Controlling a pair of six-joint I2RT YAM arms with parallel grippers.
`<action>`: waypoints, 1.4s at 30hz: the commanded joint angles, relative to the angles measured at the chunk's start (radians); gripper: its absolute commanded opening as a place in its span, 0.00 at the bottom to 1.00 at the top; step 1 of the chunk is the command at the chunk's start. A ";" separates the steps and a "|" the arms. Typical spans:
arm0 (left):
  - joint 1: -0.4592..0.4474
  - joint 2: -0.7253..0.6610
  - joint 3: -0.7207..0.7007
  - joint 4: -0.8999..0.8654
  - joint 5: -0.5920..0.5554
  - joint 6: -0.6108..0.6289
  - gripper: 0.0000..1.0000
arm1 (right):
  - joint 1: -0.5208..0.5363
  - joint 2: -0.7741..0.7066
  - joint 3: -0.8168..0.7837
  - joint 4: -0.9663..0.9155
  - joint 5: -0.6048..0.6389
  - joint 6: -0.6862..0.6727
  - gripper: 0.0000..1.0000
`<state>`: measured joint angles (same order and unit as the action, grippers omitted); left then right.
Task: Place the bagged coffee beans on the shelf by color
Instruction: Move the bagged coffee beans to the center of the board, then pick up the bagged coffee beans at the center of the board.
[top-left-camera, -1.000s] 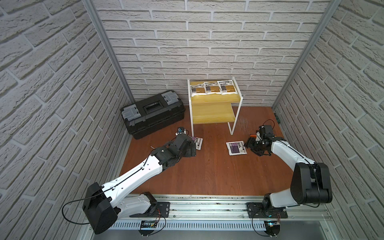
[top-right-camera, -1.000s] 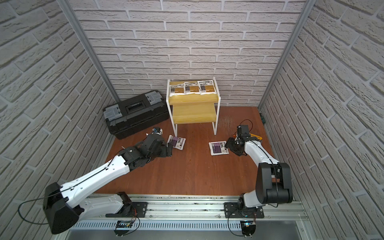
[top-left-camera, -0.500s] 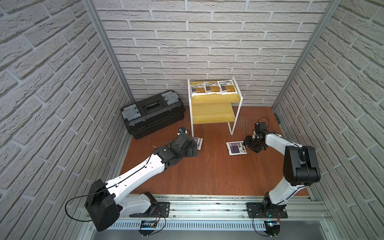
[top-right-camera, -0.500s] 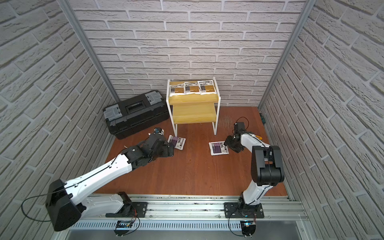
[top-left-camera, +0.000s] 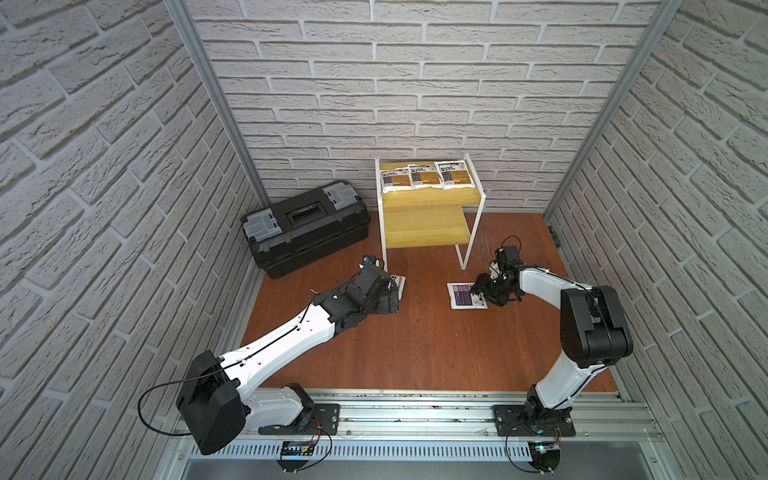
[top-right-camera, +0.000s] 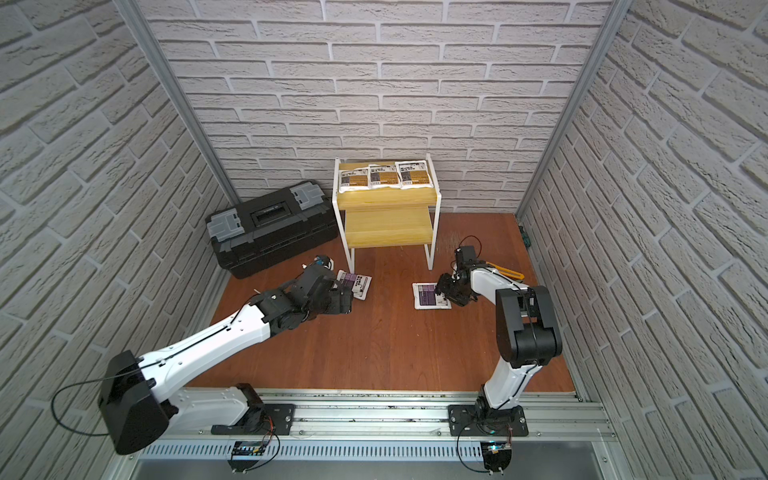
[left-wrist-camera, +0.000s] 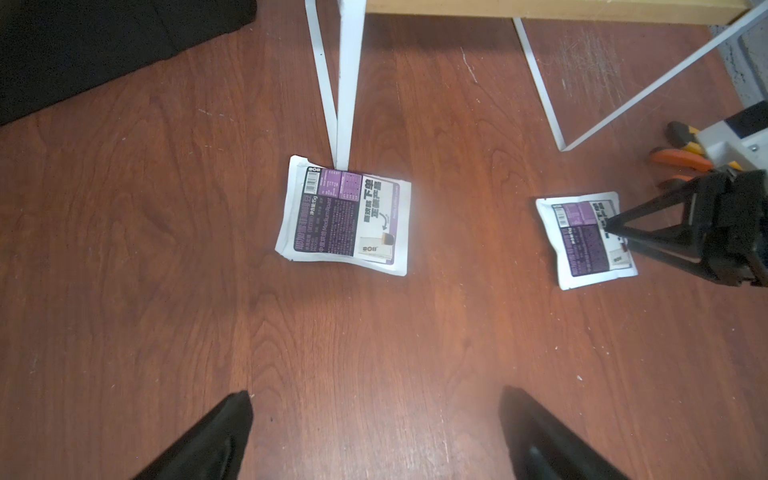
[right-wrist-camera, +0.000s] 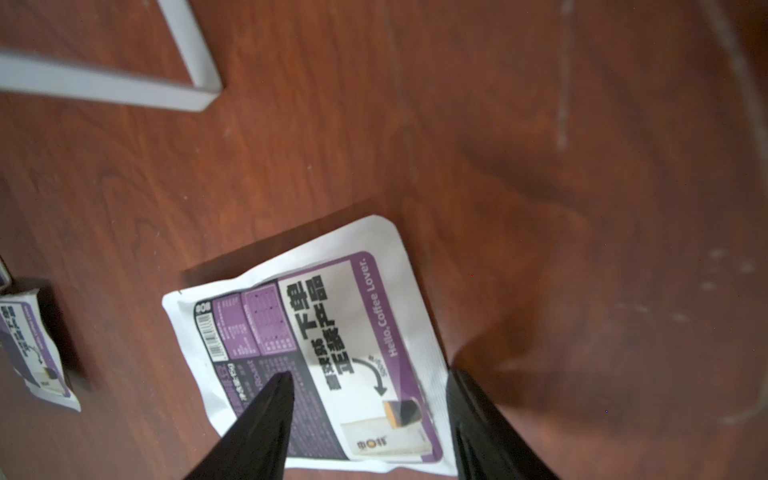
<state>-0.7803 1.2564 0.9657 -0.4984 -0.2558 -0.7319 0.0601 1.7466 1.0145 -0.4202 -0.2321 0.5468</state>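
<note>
The shelf (top-left-camera: 428, 224) (top-right-camera: 388, 232) stands at the back wall, and three orange-brown bagged coffee beans (top-left-camera: 424, 180) (top-right-camera: 384, 178) lie in a row on its top board. Two purple bags lie flat on the floor. One purple bag (top-right-camera: 357, 284) (left-wrist-camera: 345, 216) touches the shelf's front left leg. My left gripper (left-wrist-camera: 374, 395) (top-right-camera: 348, 297) is open just short of it, holding nothing. The other purple bag (top-left-camera: 463, 296) (right-wrist-camera: 324, 353) lies in front of the shelf's right leg. My right gripper (right-wrist-camera: 369, 374) (top-left-camera: 482, 293) is open and low over its right edge, one finger above the print, the other at the rim.
A black toolbox (top-left-camera: 305, 226) with grey latches sits left of the shelf. Orange-handled pliers (top-right-camera: 505, 270) (left-wrist-camera: 681, 160) lie on the floor behind the right arm. Brick walls close in both sides, and a metal rail runs along the front.
My right gripper has moved left, from beside the purple bag to over its right edge, and that arm's elbow has risen. The left arm has barely moved.
</note>
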 joint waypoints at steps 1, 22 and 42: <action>-0.004 0.020 0.034 0.033 0.024 0.019 0.99 | 0.063 -0.013 -0.046 0.016 0.011 0.025 0.63; -0.004 0.236 0.146 0.061 0.056 0.061 0.98 | 0.221 -0.253 -0.179 -0.009 0.087 0.150 0.64; -0.126 0.727 0.593 -0.155 -0.052 0.105 0.99 | 0.031 -0.333 -0.382 0.249 -0.195 0.301 0.67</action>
<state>-0.9012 1.9469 1.4876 -0.5705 -0.2604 -0.6613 0.1017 1.4193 0.6403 -0.2619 -0.3801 0.8085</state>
